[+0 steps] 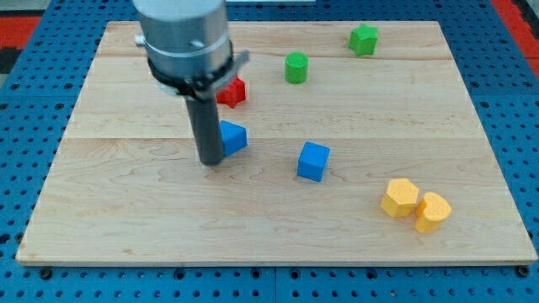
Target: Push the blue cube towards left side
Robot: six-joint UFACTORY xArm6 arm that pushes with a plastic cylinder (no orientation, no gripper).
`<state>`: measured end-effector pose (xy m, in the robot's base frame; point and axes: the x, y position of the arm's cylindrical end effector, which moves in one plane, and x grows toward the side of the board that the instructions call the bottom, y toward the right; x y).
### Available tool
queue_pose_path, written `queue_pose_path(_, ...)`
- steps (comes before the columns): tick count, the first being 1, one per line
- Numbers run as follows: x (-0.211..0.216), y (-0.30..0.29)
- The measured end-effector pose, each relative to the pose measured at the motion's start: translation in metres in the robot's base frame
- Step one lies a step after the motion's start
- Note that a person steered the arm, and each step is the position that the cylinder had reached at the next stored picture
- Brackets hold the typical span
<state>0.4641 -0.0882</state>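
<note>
— Blue cube point(313, 161), where is it?
— Just below the middle of the wooden board point(269, 227), standing alone, to the view's right of my tip point(211, 162).
— And what is the tip touching?
— Nothing; a second, smaller blue block point(233, 137) stands just behind the rod, to its right. A red block point(232, 91) peeks out behind the arm.
— Any pincer?
— None; only the bare rod, holding nothing.
— Others?
— Two green blocks point(296, 67) up top, two yellow blocks point(400, 198) at lower right, touching.
</note>
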Motion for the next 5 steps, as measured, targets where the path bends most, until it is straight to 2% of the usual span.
queue_pose_path(1,0.005,0.003)
queue_pose_path(2,0.057,0.005)
queue_pose_path(3,0.058,0.059)
queue_pose_path(5,0.037,0.066)
